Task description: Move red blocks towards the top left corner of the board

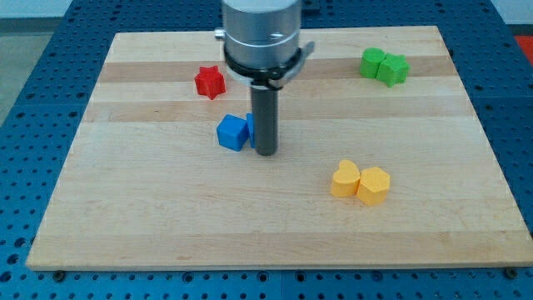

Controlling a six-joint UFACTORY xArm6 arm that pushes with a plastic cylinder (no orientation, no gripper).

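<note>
In the camera view, my tip (265,152) is sitting on the wooden board (125,225) near the middle, and it is touching or almost touching the blue blocks. One blue cube (232,132) is sitting just at the tip's 9 o'clock side, and a second blue block (250,125) is peeking out from behind the rod, so its shape is hard to tell. I have no fingers to spread or pinch, only a straight rod that pushes. The red star block (210,82) is waiting at 11 o'clock from my tip, a little apart from it, nearer the top left corner but not there yet. I think my tip needs to get to the red star's 5 o'clock side so a push is sending it toward that corner. Two green blocks (384,66) are resting together at 2 o'clock, and a yellow heart block and a yellow hexagon block are resting together at 4 o'clock, both well out of the way.
</note>
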